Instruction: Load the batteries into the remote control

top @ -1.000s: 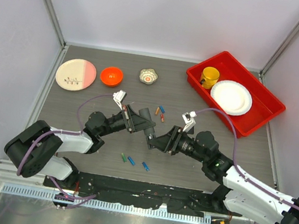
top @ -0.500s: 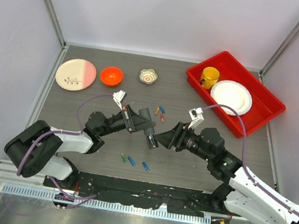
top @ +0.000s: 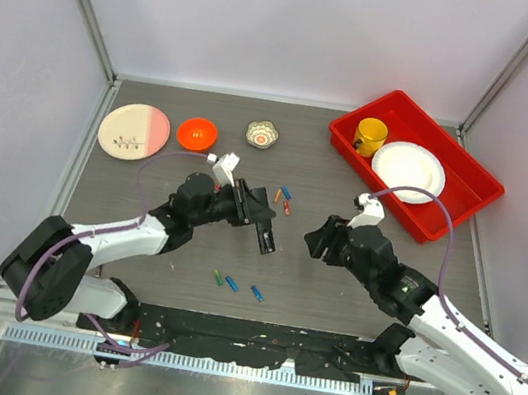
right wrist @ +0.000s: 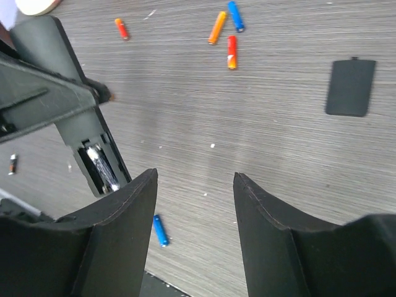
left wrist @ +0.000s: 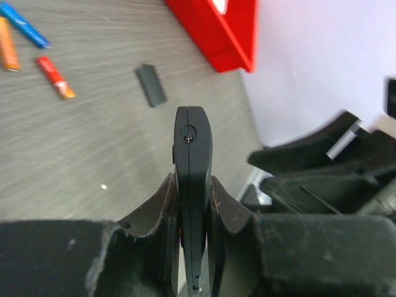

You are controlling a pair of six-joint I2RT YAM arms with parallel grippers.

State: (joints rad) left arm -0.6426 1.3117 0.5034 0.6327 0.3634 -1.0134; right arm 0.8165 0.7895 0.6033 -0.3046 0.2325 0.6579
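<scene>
Right gripper (right wrist: 195,179) drew back — left gripper (left wrist: 193,190) grips remote control (left wrist: 193,143).

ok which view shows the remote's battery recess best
Right wrist: the open recess of the remote control faces that camera, metal contacts visible. Left wrist shows only its narrow end, clamped in the left gripper. Top view shows it small, recess unreadable.

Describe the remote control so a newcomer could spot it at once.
At the middle of the grey table, find the left gripper. The slim black bar clamped in it is the remote control; unlike the small flat black cover lying nearby, it is long, with an open battery recess.
</scene>
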